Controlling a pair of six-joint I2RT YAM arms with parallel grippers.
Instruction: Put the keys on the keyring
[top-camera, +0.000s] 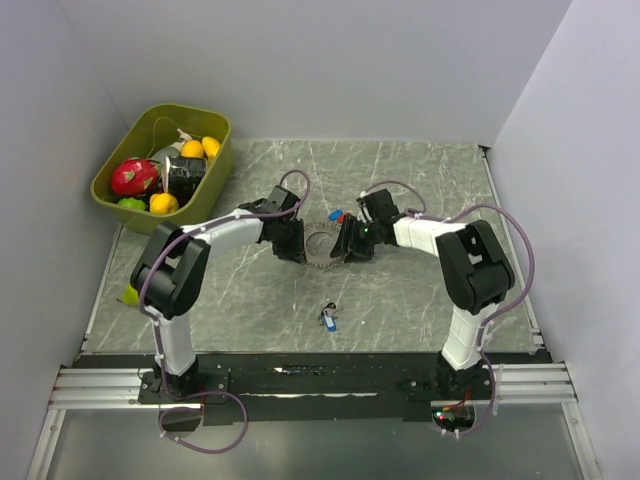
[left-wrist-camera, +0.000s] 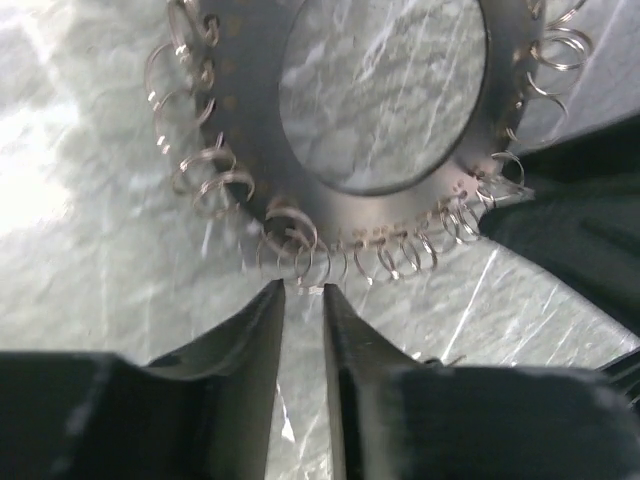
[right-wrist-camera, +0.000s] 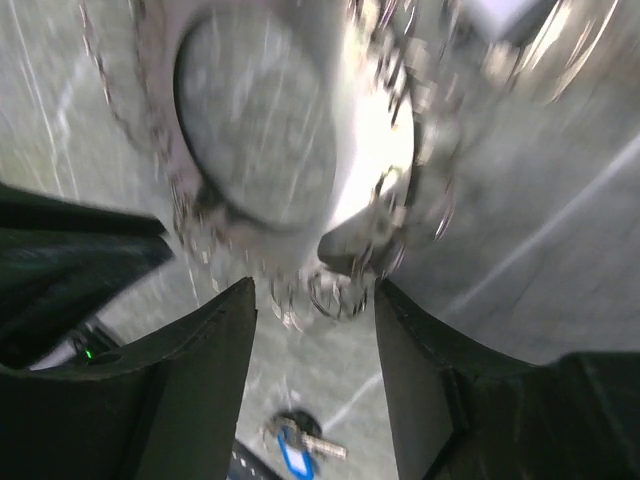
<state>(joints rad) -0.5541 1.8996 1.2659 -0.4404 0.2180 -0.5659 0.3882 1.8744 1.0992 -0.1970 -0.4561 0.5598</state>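
Observation:
The keyring (top-camera: 318, 262) lies flat mid-table, a dark ring edged with many small silvery loops. My left gripper (top-camera: 292, 247) is at its left edge. In the left wrist view the fingers (left-wrist-camera: 262, 330) stand nearly together, tips just short of the small loops at the keyring's (left-wrist-camera: 255, 150) rim, holding nothing. My right gripper (top-camera: 348, 247) is at the ring's right edge, open, with the blurred loops (right-wrist-camera: 335, 290) between its fingertips. Blue and red keys (top-camera: 335, 216) lie just behind the ring. A blue and a dark key (top-camera: 328, 319) lie nearer the front, also in the right wrist view (right-wrist-camera: 300, 452).
A green bin (top-camera: 215, 175) with toy fruit and a dark can stands at the back left. A small yellow-green object (top-camera: 130, 295) lies by the left arm's elbow. White walls close in the left, back and right sides.

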